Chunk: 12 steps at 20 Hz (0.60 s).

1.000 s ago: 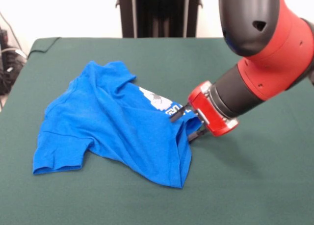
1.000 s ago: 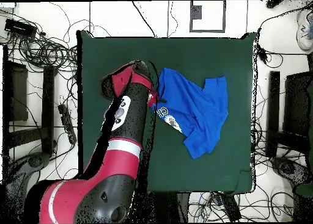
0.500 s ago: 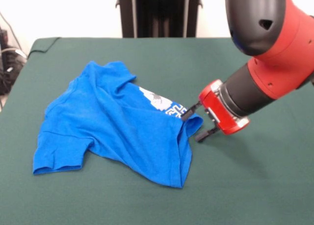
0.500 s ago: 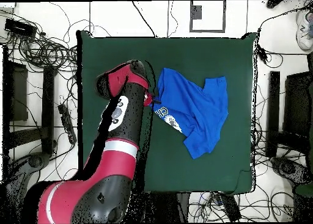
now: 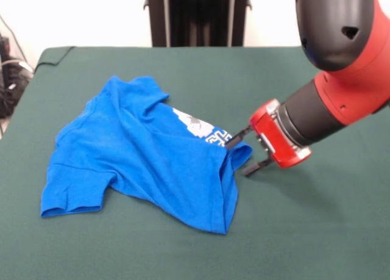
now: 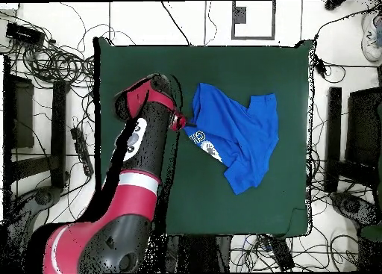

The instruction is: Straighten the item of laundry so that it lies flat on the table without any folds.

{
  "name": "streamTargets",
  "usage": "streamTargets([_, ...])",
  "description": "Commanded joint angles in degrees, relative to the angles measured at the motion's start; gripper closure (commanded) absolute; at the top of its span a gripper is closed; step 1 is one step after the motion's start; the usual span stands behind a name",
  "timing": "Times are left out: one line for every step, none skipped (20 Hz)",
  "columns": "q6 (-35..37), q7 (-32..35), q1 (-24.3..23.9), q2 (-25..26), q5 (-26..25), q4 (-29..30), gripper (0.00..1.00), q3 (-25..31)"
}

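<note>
From the front, the blue T-shirt (image 5: pixel 146 158) is lying crumpled on the left half of the green tabletop (image 5: pixel 304 231), plain back upward, one sleeve reaching toward the near left and a strip of the white print peeking out along its right side. The hand (image 5: pixel 245 152) is sitting at the shirt's right edge with its two dark fingers (image 5: pixel 236 138) spread wide, one just above the bunched fold and one just beside it on the near side; it is gripping nothing that I can see. The red and black arm is coming down from the upper right, its wrist tilted low and pointing left at the cloth. I would judge the straightening barely begun: the next move is calling for the fingers to close on that folded edge and draw it rightward so the body spreads out.

From overhead, the T-shirt (image 6: pixel 239 137) is lying right of the tabletop's (image 6: pixel 134 69) middle, folded over itself. The arm is stretching up from the bottom left, and the hand (image 6: pixel 183 124) is meeting the shirt's left edge.
</note>
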Motion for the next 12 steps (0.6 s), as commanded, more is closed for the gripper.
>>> streamTargets([0.1,17.4,1.8,3.6,0.2,1.8,0.0,-0.8])
streamTargets([-0.2,17.3,1.9,3.5,0.0,2.1,0.0,-1.3])
streamTargets([-0.4,17.1,1.9,3.5,0.1,2.2,0.0,-1.5])
streamTargets([-0.3,16.9,1.9,3.4,0.3,2.1,0.0,-1.7])
streamTargets([-0.1,16.7,1.9,3.4,0.4,1.9,0.0,-2.0])
streamTargets([0.5,16.3,1.9,3.1,0.8,1.9,0.0,-2.0])
streamTargets([0.7,16.1,1.9,3.0,1.2,1.8,0.0,-1.9])
streamTargets([1.7,16.2,2.1,2.8,1.9,1.5,0.0,-1.8])
streamTargets([2.1,16.1,2.2,2.7,2.2,1.4,0.0,-1.8])
streamTargets([2.7,15.9,2.2,2.7,2.4,1.2,0.0,-1.9])
streamTargets([3.2,15.8,2.2,2.6,2.7,1.0,0.0,-1.9])
streamTargets([3.4,15.7,2.3,2.6,2.7,0.9,0.0,-2.0])
